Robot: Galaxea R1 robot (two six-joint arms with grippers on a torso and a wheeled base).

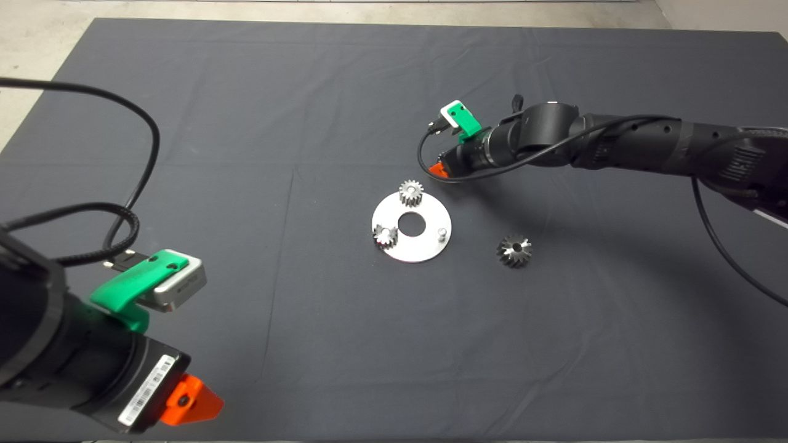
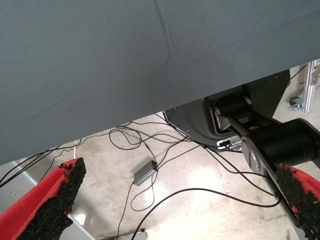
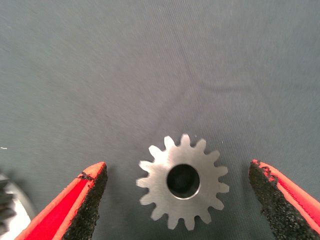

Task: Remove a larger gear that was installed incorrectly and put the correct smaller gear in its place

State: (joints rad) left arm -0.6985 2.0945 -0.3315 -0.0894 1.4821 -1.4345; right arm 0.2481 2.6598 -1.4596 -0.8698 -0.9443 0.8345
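The larger gear (image 1: pixel 514 251), with flared dark teeth, lies loose on the mat to the right of the round steel plate (image 1: pixel 425 249). Two small gears (image 1: pixel 410 192) (image 1: pixel 385 234) sit on the plate, and its third pin (image 1: pixel 441 232) stands bare. My right gripper (image 1: pixel 439 168) hovers over the mat just behind the plate. In the right wrist view the smaller gear (image 3: pixel 182 181) lies flat on the mat between the open fingers of my right gripper (image 3: pixel 177 167), touching neither pad; the head view hides it under the gripper. My left gripper (image 1: pixel 191 403) waits at the lower left.
The dark mat (image 1: pixel 246 154) is bare to the left of the plate. The left wrist view shows my left gripper (image 2: pixel 181 167) open over the mat's edge, with floor cables and a small grey box (image 2: pixel 145 173) beyond. The plate's edge (image 3: pixel 12 210) shows beside the right gripper's finger.
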